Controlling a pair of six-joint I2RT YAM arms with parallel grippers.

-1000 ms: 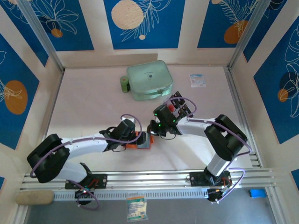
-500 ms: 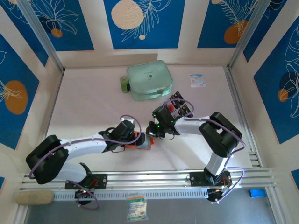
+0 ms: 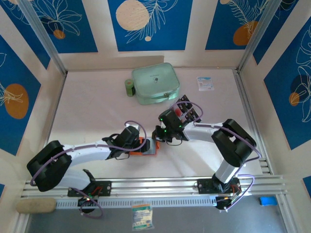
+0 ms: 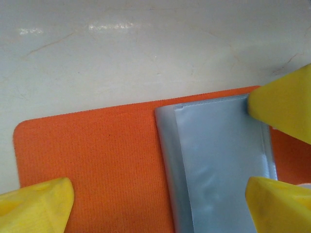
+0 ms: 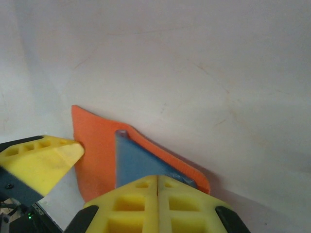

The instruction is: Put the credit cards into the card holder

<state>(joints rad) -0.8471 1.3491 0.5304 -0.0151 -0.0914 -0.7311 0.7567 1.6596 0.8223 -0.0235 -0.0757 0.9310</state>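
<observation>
Pale tabletop (image 4: 146, 48) is bearing the unfolded card holder (image 4: 92, 160), with the open left end effector (image 4: 158, 206) straddling it, likely steadying it, while the closed right end effector (image 5: 158, 187) is nosing at its pocket (image 4: 218, 165).

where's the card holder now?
Top view: card holder lies open on the table, front centre, between the left gripper and right gripper.

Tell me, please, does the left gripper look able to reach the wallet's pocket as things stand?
Probably yes: the left gripper hangs open over the wallet, with the pocket lying bare beneath it; only the shut right gripper sits at the pocket's edge.
</observation>
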